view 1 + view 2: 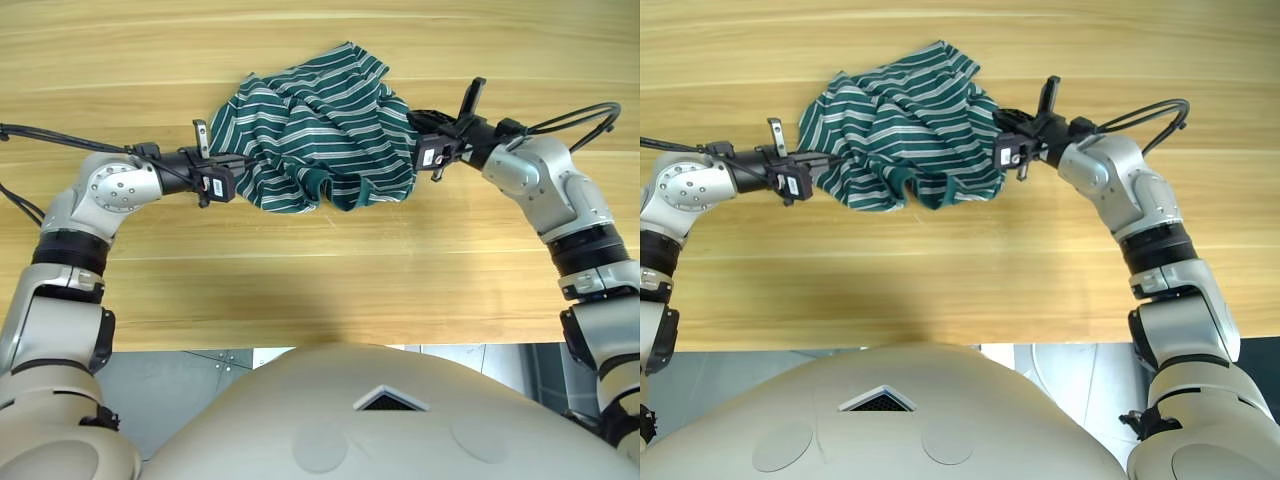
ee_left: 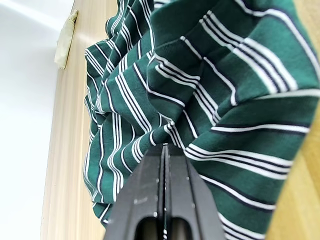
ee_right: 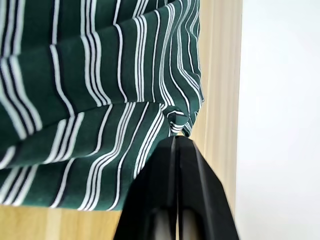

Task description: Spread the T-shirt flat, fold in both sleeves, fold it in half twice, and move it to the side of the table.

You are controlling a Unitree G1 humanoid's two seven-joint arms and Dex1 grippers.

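Note:
The green T-shirt (image 1: 320, 120) with white stripes is a crumpled bunch over the far middle of the wooden table (image 1: 320, 280), slung between my two grippers. My left gripper (image 1: 243, 168) is shut on the shirt's left edge; the left wrist view has its fingers pressed together on a fold of striped cloth (image 2: 225, 80). At the shirt's right edge, my right gripper (image 1: 413, 140) is shut on the fabric. In the right wrist view its fingertips (image 3: 181, 142) pinch a small tuck of cloth (image 3: 75, 75). The collar hangs toward me at the bottom of the bunch.
Bare wood lies on all sides of the shirt, widest between it and the table's front edge (image 1: 300, 345). Black cables (image 1: 570, 115) loop off both wrists. A pale scrap (image 2: 65, 40) sits at the table's edge in the left wrist view.

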